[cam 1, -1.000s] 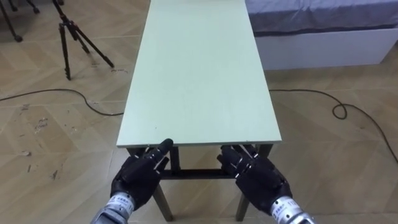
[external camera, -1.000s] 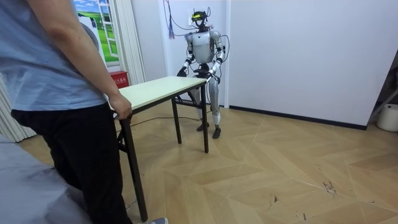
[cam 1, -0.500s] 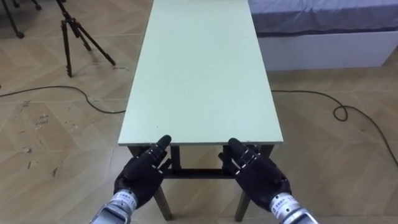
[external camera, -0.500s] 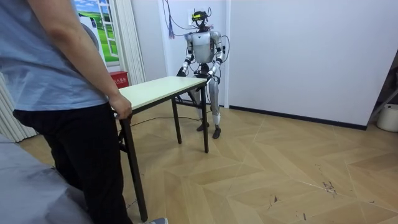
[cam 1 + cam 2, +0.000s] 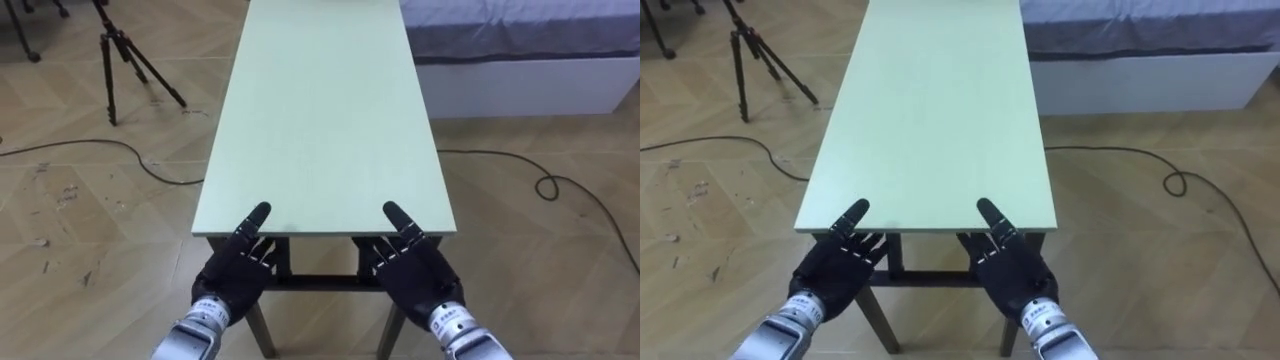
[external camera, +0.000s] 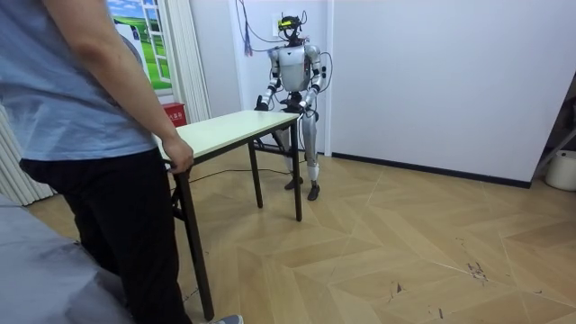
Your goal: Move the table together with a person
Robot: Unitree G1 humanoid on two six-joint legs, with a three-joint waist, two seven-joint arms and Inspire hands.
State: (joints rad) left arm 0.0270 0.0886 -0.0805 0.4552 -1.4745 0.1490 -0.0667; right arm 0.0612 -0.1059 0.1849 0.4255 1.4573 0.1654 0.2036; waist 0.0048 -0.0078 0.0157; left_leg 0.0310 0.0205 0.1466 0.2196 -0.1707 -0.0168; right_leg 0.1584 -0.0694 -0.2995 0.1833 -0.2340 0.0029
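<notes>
Showing the robot at one short end of the pale green table, as seen from its head and from the room. I read the left hand and the right hand alike. Each thumb is raised over the tabletop, the fingers are short of the near edge, and the edge is not yet clasped between them, one hand near each corner. In the room view a person stands at the opposite short end, at the room view's left. The person's hand is gripped round that end's corner. The table runs lengthwise between the two on a wood floor. A tripod stands off the table's left side, and a bed lies off its right.
</notes>
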